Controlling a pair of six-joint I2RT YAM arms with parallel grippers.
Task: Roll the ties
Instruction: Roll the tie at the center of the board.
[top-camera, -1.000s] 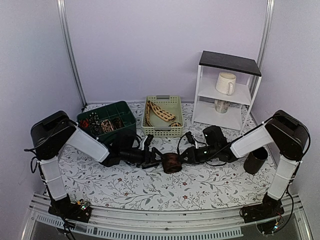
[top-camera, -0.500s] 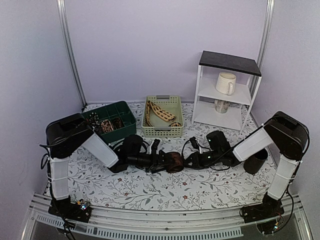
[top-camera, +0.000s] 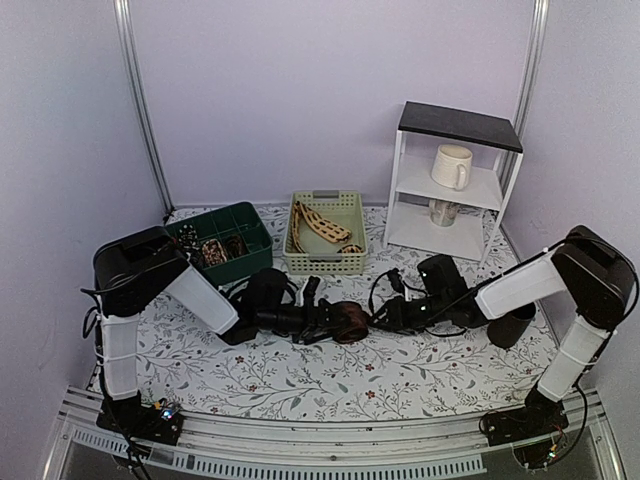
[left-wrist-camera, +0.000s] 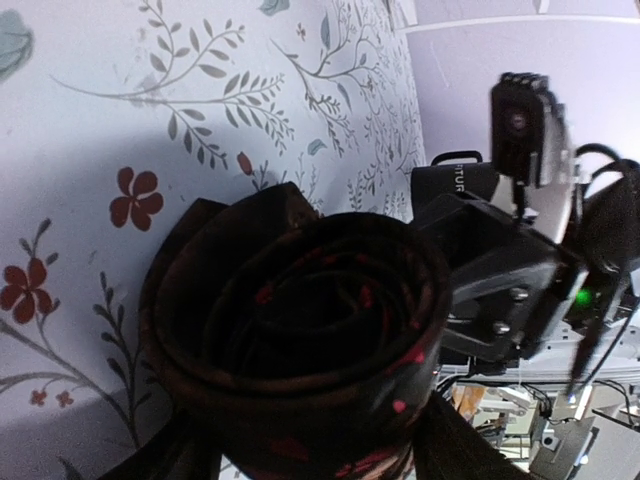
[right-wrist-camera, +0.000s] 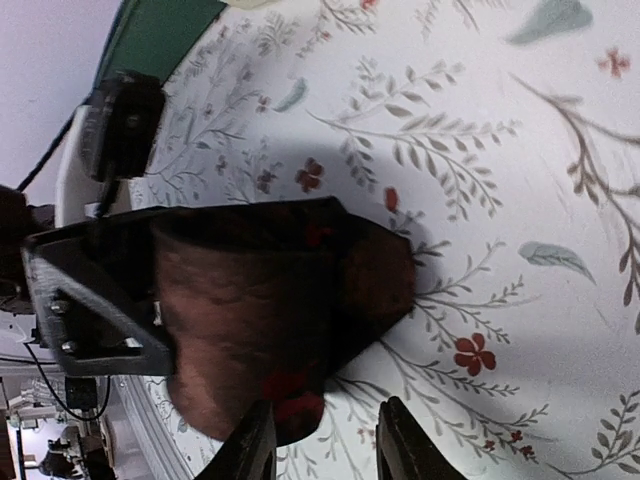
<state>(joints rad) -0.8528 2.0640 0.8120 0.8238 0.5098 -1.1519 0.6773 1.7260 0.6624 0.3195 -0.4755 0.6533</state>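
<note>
My left tool (left-wrist-camera: 310, 452) pinches a thick, dark, red-flecked tie coil (left-wrist-camera: 300, 330), right tool (right-wrist-camera: 322, 450) slightly spread, over the floral-print desk (top-camera: 300, 380) between lilac walls (top-camera: 300, 100).

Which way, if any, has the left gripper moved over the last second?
Yes. The left gripper slid right, judged against the beige basket, onto the rolled dark tie.

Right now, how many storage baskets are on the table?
2: a green bin at back left holding coiled ties, and a beige basket just right of it holding a beige tie. None seem hidden.
</note>
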